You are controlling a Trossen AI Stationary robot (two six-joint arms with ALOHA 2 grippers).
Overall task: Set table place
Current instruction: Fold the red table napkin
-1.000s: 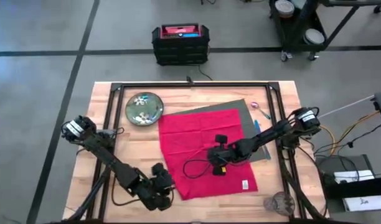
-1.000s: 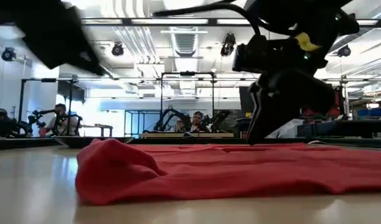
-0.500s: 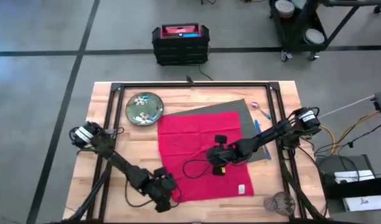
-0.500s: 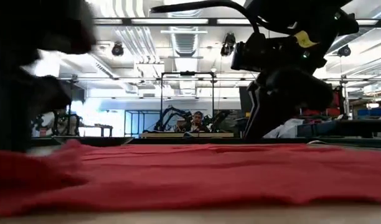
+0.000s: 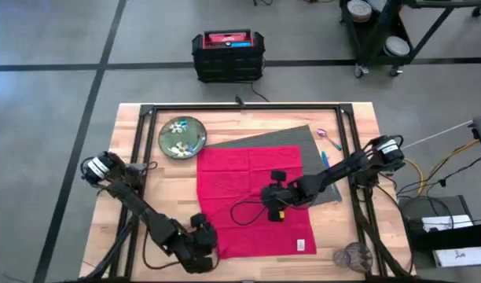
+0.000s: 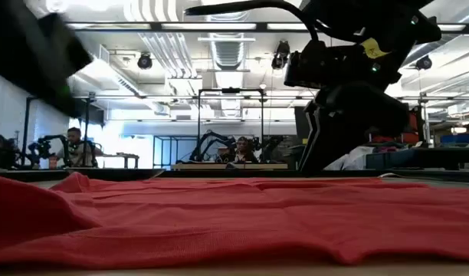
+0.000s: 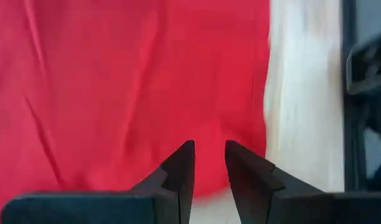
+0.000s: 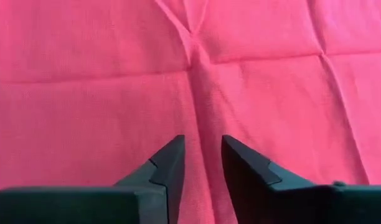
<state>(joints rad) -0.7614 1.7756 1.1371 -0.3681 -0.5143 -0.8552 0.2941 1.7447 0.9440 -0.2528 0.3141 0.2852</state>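
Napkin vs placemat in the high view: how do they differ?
The napkin is red and lies on top; the placemat is dark grey and lies beneath, showing only along its far and right edges. The napkin sits roughly square to the table; the placemat lies rotated. The right gripper is over the napkin, not the exposed placemat. Both lie flat.

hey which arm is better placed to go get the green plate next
Likely the left. The plate sits at the table's far left, on the left arm's side. The left gripper is at the napkin's near left corner; the right gripper is over the napkin's middle.
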